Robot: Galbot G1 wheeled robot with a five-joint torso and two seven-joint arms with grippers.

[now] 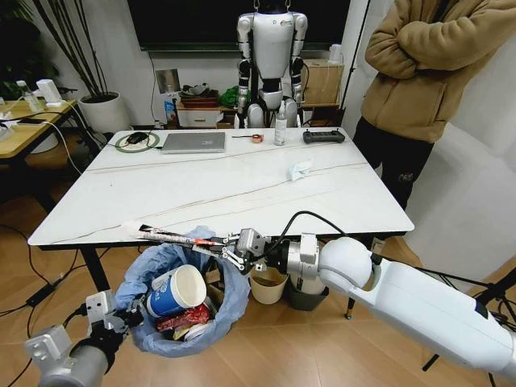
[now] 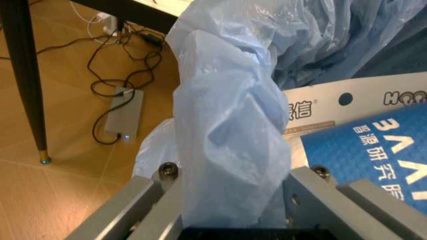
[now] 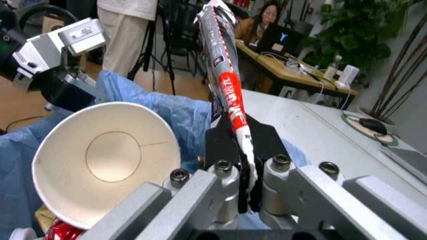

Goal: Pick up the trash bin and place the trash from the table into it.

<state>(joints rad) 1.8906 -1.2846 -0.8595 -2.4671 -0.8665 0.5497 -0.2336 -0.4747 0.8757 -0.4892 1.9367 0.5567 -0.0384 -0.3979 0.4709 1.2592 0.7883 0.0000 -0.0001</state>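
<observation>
your right gripper [image 1: 234, 251] has its jaws pinching a long red-and-white wrapper [image 1: 173, 236], which sticks out past the jaws along the table [image 1: 242, 181] edge, above the trash bin [image 1: 181, 300]. your left gripper [image 1: 119, 321] clamps the bin's blue bag [image 2: 227, 145] between its jaws, below the table edge. inside lie a paper cup [image 1: 177, 290] and a crumpled red wrapper. chinese print on a packet [image 2: 333, 107] beside the bag is partly readable.

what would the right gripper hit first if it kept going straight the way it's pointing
The right gripper, shut on a long red-and-white wrapper, points to the robot's left over the trash bin. It would probably meet the blue bag's raised rim first, though depth is unclear.
</observation>
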